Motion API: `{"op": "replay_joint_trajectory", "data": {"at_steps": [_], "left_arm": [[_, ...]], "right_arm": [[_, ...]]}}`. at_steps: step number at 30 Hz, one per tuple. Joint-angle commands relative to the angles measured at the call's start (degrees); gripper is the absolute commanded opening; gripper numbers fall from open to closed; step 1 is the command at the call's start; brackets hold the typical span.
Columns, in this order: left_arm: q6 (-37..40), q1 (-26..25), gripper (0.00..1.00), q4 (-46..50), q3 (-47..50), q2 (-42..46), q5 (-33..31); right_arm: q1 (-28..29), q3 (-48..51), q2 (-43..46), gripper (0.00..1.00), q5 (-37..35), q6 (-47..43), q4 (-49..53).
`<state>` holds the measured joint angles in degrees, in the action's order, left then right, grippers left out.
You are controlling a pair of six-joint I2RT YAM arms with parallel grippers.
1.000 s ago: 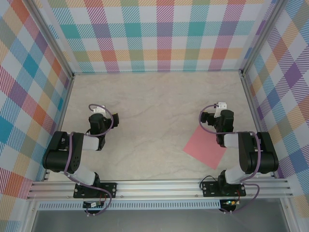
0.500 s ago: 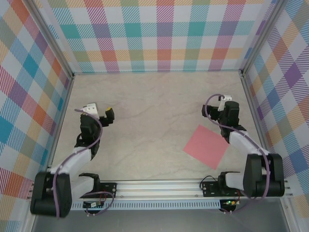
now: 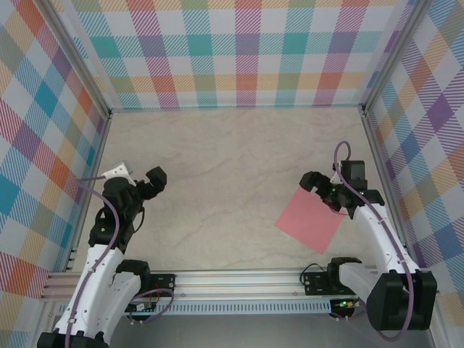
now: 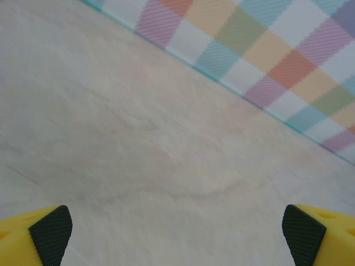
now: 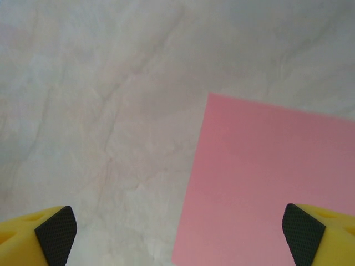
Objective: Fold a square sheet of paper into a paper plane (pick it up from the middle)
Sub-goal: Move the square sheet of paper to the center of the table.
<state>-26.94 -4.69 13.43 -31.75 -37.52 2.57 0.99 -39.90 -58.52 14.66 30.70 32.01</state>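
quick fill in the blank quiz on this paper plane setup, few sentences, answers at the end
1. The square sheet of paper lies flat on the table, on the side of the ___ arm.
2. The left end effector and the right end effector both have their jaws ___.
3. The right wrist view looks down on one ___ of the sheet, with bare table beside it.
4. The sheet is held by ___ end effector.

Missing words: right; open; corner; neither

The square sheet of paper (image 3: 308, 221), lower right, plain salmon-pink; table (image 3: 232, 159) beige with faint marble veining; walls (image 3: 246, 51) checked teal, orange, purple, pink, yellow; right gripper (image 5: 177, 238) yellow-fingered, pads (image 5: 52, 235) black, cross-hatched.
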Motion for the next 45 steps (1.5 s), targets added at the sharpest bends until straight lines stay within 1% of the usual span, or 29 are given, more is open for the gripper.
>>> {"op": "replay_joint_trajectory", "data": {"at_steps": [1, 3, 5, 8, 11, 14, 18, 23, 28, 31, 34, 35, 36, 39, 41, 43, 45], "left_arm": [[-5.47, 0.57, 1.00, 3.09, 0.36, -2.97, 15.84], [-5.65, 0.40, 1.00, 2.97, 1.12, -4.72, 20.60], [-5.75, -0.17, 1.00, 3.27, 2.12, -5.11, 22.58], [-6.55, -1.58, 1.00, 3.42, 3.57, -4.94, 24.49], [-5.88, -3.40, 1.00, 4.58, 4.69, -4.66, 24.33], [-6.81, -5.29, 1.00, 3.67, 6.11, -5.25, 23.97], [-7.26, -7.47, 1.00, 3.65, 6.79, -6.25, 23.11], [-6.01, -7.88, 1.00, 5.47, 6.20, -6.43, 22.68], [-4.31, -7.88, 1.00, 7.50, 4.98, -6.66, 21.87], [-4.47, -7.88, 1.00, 7.49, 4.98, -6.83, 22.07], [-4.65, -7.88, 1.00, 7.83, 5.20, -6.63, 21.94], [-4.69, -7.92, 1.00, 7.99, 5.35, -6.52, 21.77], [-4.93, -7.88, 1.00, 8.09, 5.46, -6.37, 21.62], [-5.09, -7.96, 1.00, 8.10, 5.82, -6.16, 21.07], [-5.13, -7.97, 1.00, 8.11, 5.73, -6.33, 21.15], [-4.99, -7.97, 1.00, 8.18, 5.57, -6.43, 21.08], [-5.01, -7.97, 1.00, 8.45, 5.49, -6.51, 20.92]], "right_arm": [[0.19, 1.49, 0.38, 0.95, 5.08, 0.33, 8.81], [0.18, 3.67, 2.31, 0.93, 6.41, 0.27, 8.96], [0.23, 6.08, 4.17, 0.90, 7.82, 1.28, 8.88], [0.23, 7.84, 5.36, 0.87, 8.64, 3.09, 9.70], [0.48, 8.07, 4.32, 0.86, 9.37, 2.88, 8.65], [0.79, 7.07, 0.88, 0.86, 9.25, 2.87, 7.64], [1.63, 6.18, -5.03, 0.86, 6.62, 3.67, 4.81], [2.45, 2.94, -13.07, 0.87, 4.51, 2.78, 2.46], [4.19, -1.19, -21.69, 0.85, 2.13, 1.90, 0.79], [5.92, -3.62, -26.90, 0.85, -1.62, 1.70, 0.98], [8.18, -5.20, -32.02, 0.84, -1.91, 0.91, 0.41], [9.46, -5.68, -33.63, 0.84, -2.25, 0.59, 0.27], [11.31, -7.23, -34.77, 0.84, -4.99, 0.15, 1.99], [16.83, -11.00, -37.53, 0.83, -9.07, -2.40, 4.66], [18.89, -12.99, -39.45, 0.83, -7.42, -3.56, 5.25], [20.85, -14.07, -40.98, 0.82, -4.73, -4.28, 4.00], [23.68, -15.59, -42.87, 0.82, -3.63, -4.68, 3.07]]}}
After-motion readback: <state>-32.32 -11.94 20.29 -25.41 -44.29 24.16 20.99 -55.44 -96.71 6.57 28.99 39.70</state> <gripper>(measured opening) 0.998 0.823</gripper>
